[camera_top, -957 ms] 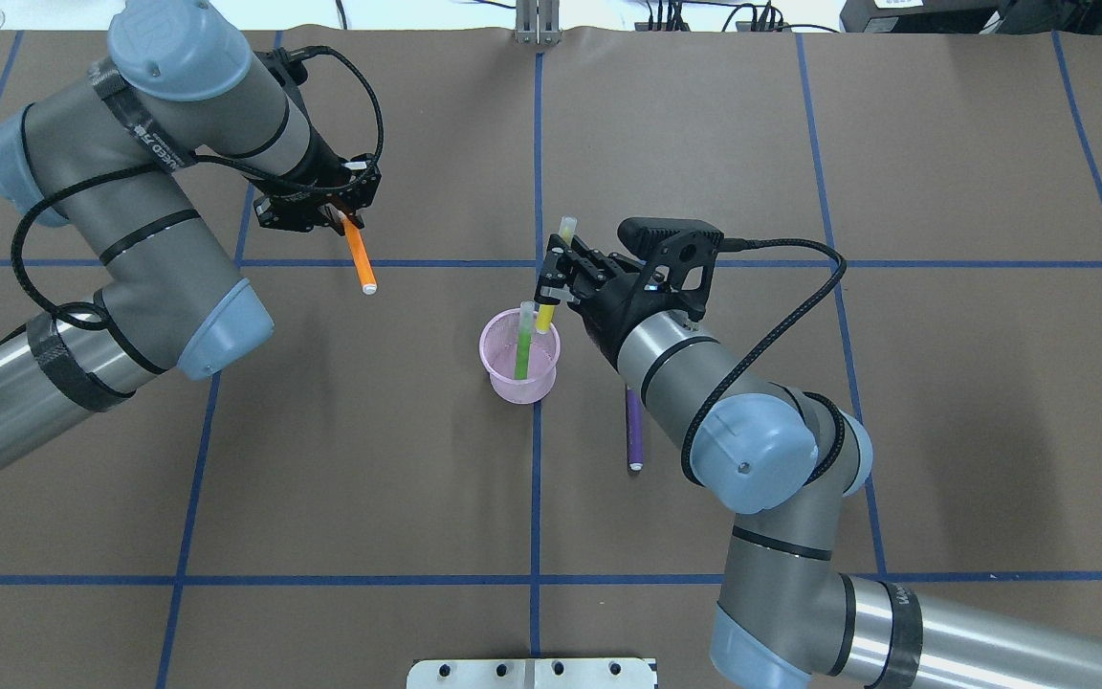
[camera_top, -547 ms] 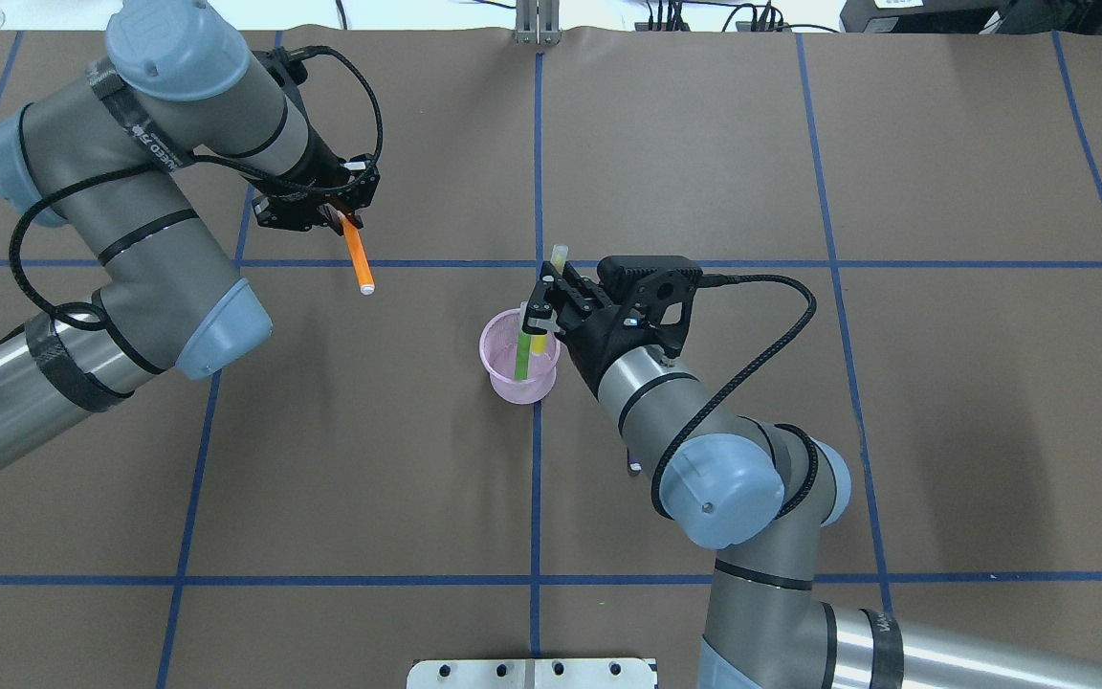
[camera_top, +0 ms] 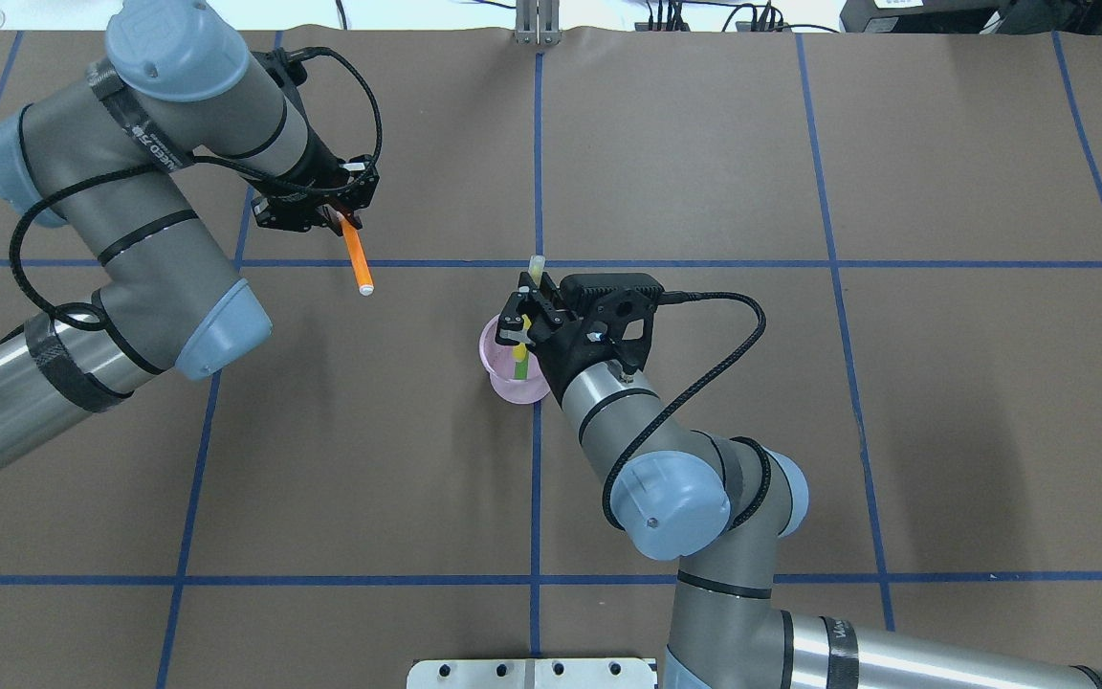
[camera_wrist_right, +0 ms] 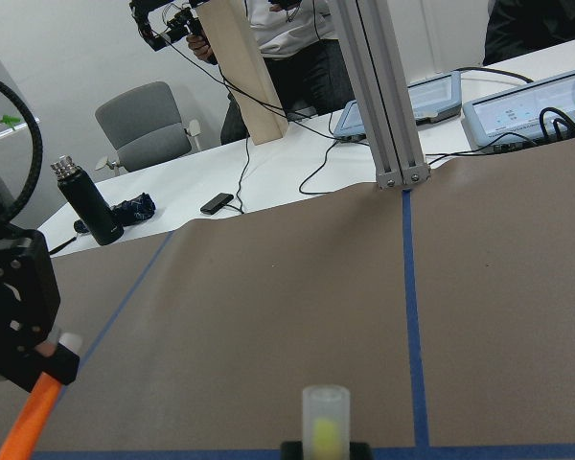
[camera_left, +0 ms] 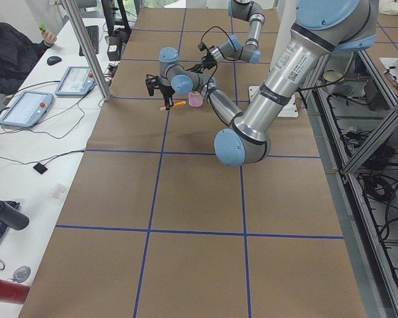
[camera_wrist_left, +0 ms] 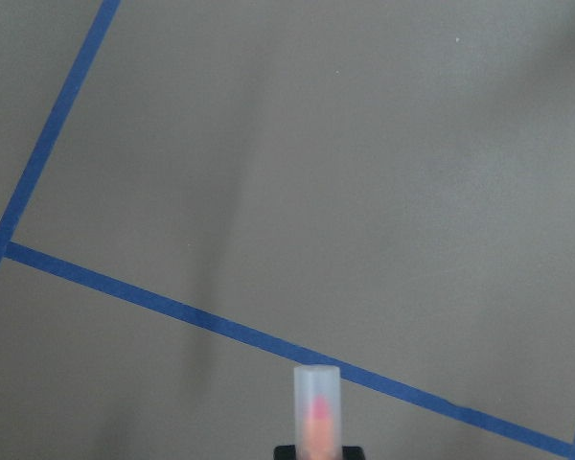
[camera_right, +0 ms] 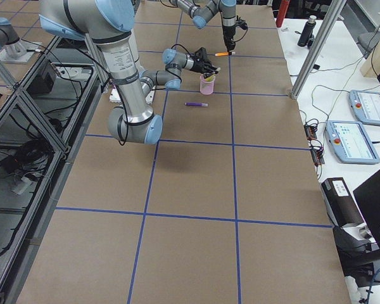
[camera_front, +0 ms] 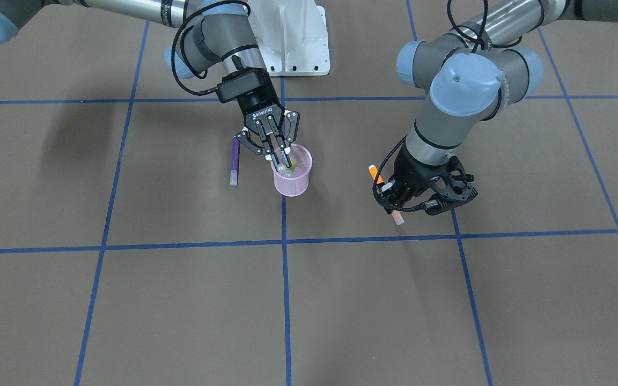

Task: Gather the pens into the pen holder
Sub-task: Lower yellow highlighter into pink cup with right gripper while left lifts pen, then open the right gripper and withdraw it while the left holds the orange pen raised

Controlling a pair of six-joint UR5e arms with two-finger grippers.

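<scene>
The pink mesh pen holder (camera_top: 497,362) stands near the table's middle, with a green pen (camera_top: 518,369) inside. My right gripper (camera_top: 522,330) is right above the holder's rim (camera_front: 304,158). It is shut on the yellow pen (camera_top: 536,267), whose lower end is inside the holder. My left gripper (camera_top: 348,218) hovers far to the left, shut on the orange pen (camera_top: 357,260), which hangs tilted above the table. The purple pen (camera_front: 234,160) lies flat beside the holder; the overhead view hides it under my right arm.
A metal mounting plate (camera_top: 532,673) sits at the table's near edge. Blue tape lines (camera_top: 537,144) form a grid on the brown table cover. Operators' tablets (camera_right: 359,139) and bottles (camera_right: 306,29) lie on the white bench beyond the far edge.
My right gripper has moved left and down with the yellow pen, lowering it into the holder. My right arm now covers the purple pen. The left arm has barely moved.
</scene>
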